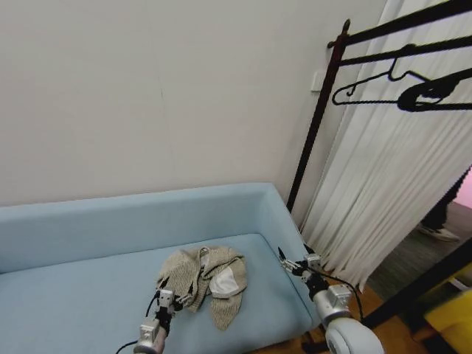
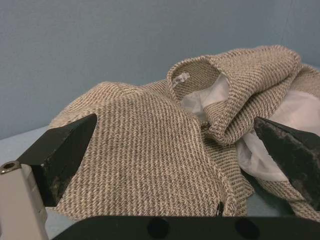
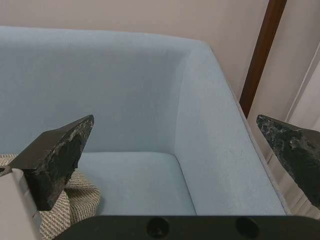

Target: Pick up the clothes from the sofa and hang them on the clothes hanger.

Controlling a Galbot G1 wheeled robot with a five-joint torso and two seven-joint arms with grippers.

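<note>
A crumpled beige tweed jacket (image 1: 209, 282) with a white lining lies on the seat of the light blue sofa (image 1: 88, 295). My left gripper (image 1: 167, 289) hovers at the jacket's near left edge, open. In the left wrist view the jacket (image 2: 150, 145) sits right in front of the open left gripper (image 2: 175, 120), not touched by its dark fingers (image 2: 60, 150). My right gripper (image 1: 293, 259) is open above the sofa's right armrest, clear of the jacket. The right wrist view has the right gripper (image 3: 175, 119) facing the armrest (image 3: 215, 150), with a jacket corner (image 3: 75, 210) at the edge.
A dark clothes rack (image 1: 317, 110) stands right of the sofa, with black hangers (image 1: 413, 92) on its bars; its pole (image 3: 262, 50) rises behind the armrest. White curtains (image 1: 383, 192) hang behind it. A plain wall backs the sofa.
</note>
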